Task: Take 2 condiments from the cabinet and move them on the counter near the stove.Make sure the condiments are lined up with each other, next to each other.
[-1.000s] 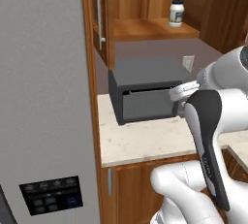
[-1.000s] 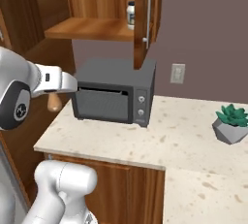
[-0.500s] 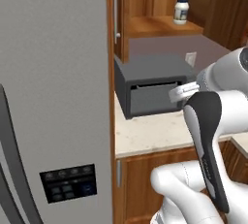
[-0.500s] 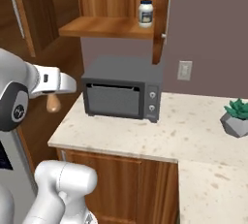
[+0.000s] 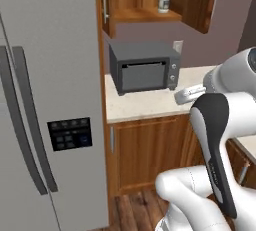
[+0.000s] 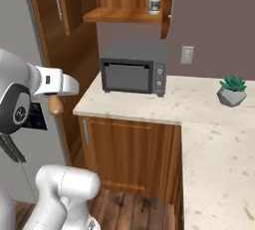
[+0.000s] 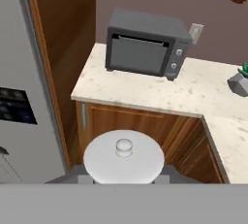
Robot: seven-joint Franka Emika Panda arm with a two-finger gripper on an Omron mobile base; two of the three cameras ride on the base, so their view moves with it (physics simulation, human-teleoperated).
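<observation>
Now I am clenching my fingers [image 7: 124, 182] on the shaker [image 7: 124, 162] to carry it; the jar [image 6: 154, 3] is waiting at twelve o'clock on the cabinet [image 6: 130, 15] shelf.

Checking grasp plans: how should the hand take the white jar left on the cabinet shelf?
Grip the white jar across its body below the dark lid, coming level from the open cabinet front: it stands upright near the shelf's front edge.

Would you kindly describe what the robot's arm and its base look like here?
The arm is made of glossy white rounded shells, with a black band running down one link and dark joint sections. A round dark cap with a small pale mark sits on one joint. The base is white and bulbous.
</observation>
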